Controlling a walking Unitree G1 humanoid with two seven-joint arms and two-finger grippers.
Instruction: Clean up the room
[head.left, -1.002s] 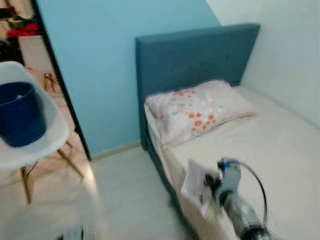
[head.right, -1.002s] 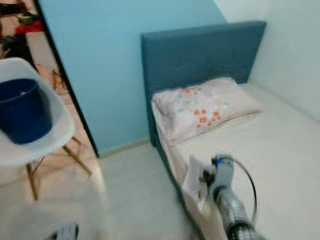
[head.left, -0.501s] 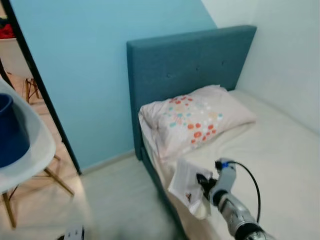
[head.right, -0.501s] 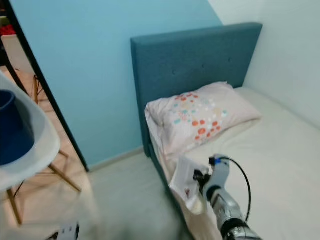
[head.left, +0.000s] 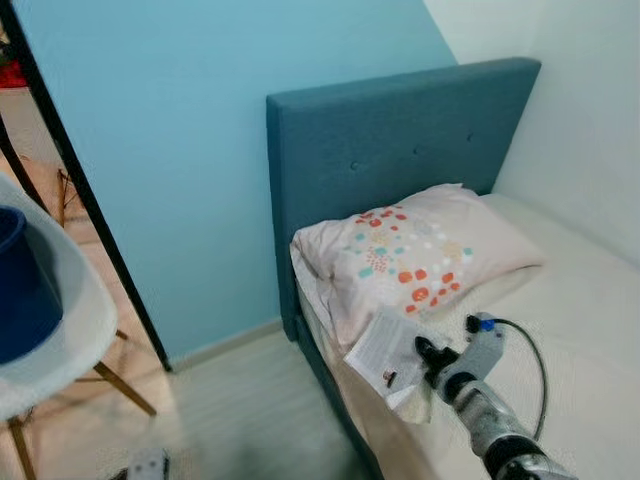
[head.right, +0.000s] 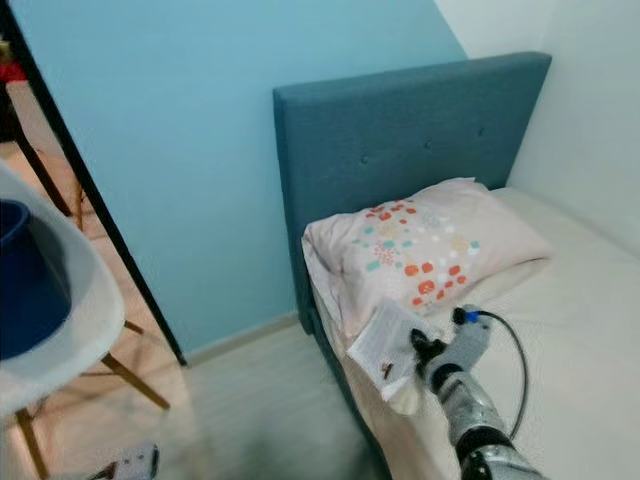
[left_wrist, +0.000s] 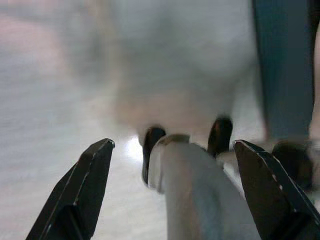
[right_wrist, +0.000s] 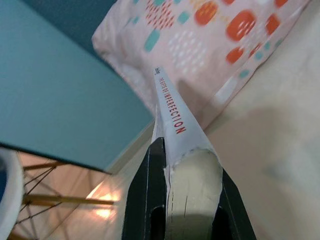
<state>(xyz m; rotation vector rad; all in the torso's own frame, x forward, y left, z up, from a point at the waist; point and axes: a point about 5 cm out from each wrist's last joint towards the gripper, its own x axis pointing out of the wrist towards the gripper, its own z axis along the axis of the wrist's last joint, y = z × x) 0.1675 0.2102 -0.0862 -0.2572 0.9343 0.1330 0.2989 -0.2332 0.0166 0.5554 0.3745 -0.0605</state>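
My right gripper (head.left: 425, 358) is shut on a thin white book (head.left: 385, 352), whose spine with red lettering (right_wrist: 172, 112) runs between the two black fingers (right_wrist: 145, 195). I hold the book over the near edge of the bed (head.left: 560, 330), just in front of the dotted pillow (head.left: 420, 255). The left gripper (left_wrist: 172, 185) hangs low over the pale floor with its fingers (left_wrist: 80, 192) spread wide and nothing between them; a pale leg and foot lie blurred between them further down.
A teal headboard (head.left: 400, 160) stands against the blue wall (head.left: 180, 120). At the left, a white chair (head.left: 75, 310) carries a dark blue bucket (head.left: 20, 290). A black door frame (head.left: 90, 210) opens to another room. Pale floor (head.left: 240, 410) lies between chair and bed.
The camera has swung right and nearer the bed, so the chair has slid off to the left. My right gripper still holds the book, now closer to the pillow.
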